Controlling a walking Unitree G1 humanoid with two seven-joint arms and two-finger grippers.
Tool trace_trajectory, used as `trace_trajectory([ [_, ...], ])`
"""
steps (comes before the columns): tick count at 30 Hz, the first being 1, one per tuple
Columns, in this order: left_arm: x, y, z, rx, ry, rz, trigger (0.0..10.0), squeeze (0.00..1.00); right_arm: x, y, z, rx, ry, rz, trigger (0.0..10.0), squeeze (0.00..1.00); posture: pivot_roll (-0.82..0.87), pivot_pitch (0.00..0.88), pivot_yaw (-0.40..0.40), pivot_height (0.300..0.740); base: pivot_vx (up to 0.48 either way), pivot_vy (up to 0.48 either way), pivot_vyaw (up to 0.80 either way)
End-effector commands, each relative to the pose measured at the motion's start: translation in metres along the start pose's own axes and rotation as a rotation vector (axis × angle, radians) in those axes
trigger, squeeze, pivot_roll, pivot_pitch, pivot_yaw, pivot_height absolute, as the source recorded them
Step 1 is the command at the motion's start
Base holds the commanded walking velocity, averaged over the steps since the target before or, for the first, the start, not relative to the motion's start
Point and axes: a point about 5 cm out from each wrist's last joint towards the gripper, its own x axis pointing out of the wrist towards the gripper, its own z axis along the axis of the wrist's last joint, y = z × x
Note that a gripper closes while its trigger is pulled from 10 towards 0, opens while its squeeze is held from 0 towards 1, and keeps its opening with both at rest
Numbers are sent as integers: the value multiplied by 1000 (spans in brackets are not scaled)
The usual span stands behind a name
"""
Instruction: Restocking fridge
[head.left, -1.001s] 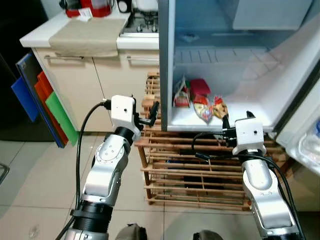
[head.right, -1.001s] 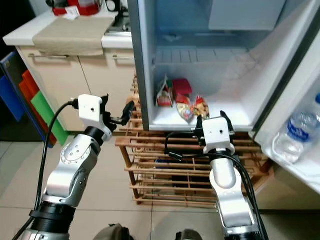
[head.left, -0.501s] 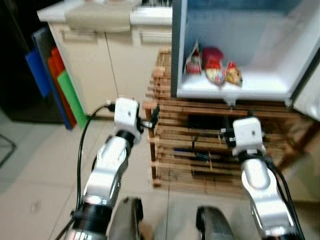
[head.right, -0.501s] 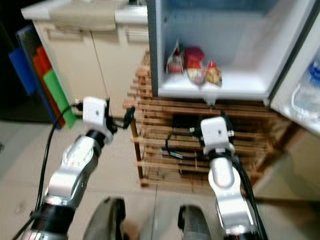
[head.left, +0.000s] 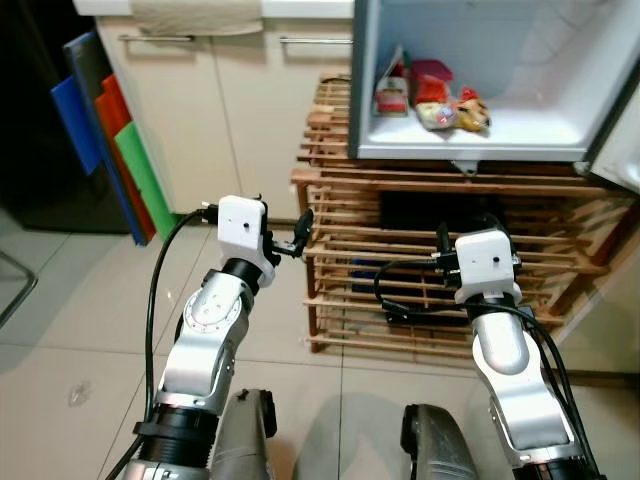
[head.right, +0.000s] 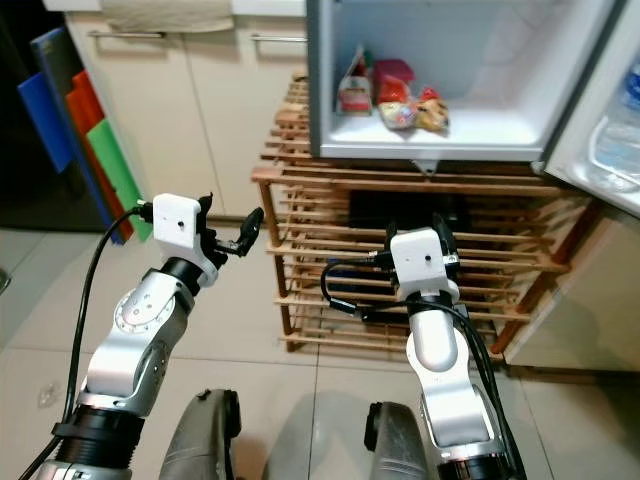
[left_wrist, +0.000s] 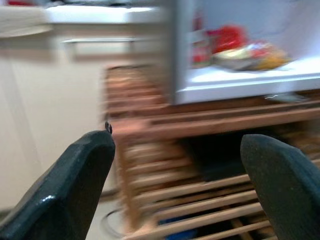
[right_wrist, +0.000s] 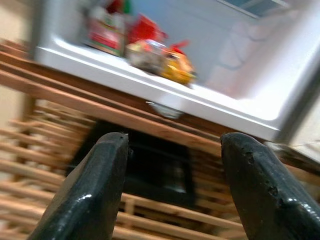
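Note:
The open fridge (head.left: 470, 150) stands on a slatted wooden rack (head.left: 350, 185). On its lowest shelf lie several snack packets (head.left: 432, 95), red and yellow, also blurred in the left wrist view (left_wrist: 240, 50) and the right wrist view (right_wrist: 150, 47). My left gripper (head.left: 303, 230) is open and empty, held in front of the rack's left corner, well below the fridge shelf. My right gripper (head.right: 415, 228) is open and empty too, in front of the rack's middle. Both wrist views look past wide-apart black fingers (left_wrist: 75, 190) (right_wrist: 95, 190) at the rack and the shelf.
The fridge door (head.right: 600, 110) hangs open at the right with a water bottle (head.right: 620, 140) in its rack. Blue, red and green boards (head.left: 110, 140) lean against the cream cabinet (head.left: 250, 110) on the left. Grey tiled floor lies below, with my feet (head.left: 250, 440) on it.
The whole picture has shifted: the fridge and rack now sit higher in view, so the camera has sunk lower along with the grippers. Both arms keep their pose, grippers still open.

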Motion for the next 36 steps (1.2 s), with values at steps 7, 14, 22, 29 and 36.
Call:
trace_trajectory([
  [7, -1, -5, 30, 56, -156, -52, 10000, 0, 7, -1, 26, -10, -141, -27, 10000, 0, -58, 0, 53, 583, 480, 0, -254],
  [14, -2, -6, 49, 73, -218, -39, 10000, 0, 21, -7, 75, 27, -311, -63, 10000, 0, -55, 0, 53, 583, 193, 0, -216],
  [22, -10, -12, 69, 40, -264, -105, 10000, 0, 30, -5, 100, 102, -361, -57, 10000, 0, -29, 0, 37, 583, 0, 0, 0],
  [29, -10, -17, 65, 37, -222, -134, 10000, 0, 38, 3, 90, 162, -279, -30, 10000, 0, -13, 0, 27, 583, 0, 0, 0],
  [36, 1, -13, 45, 66, -90, -137, 10000, 0, 53, 15, 88, 178, -227, 0, 10000, 0, 10, 0, 14, 583, 0, 0, 0],
])
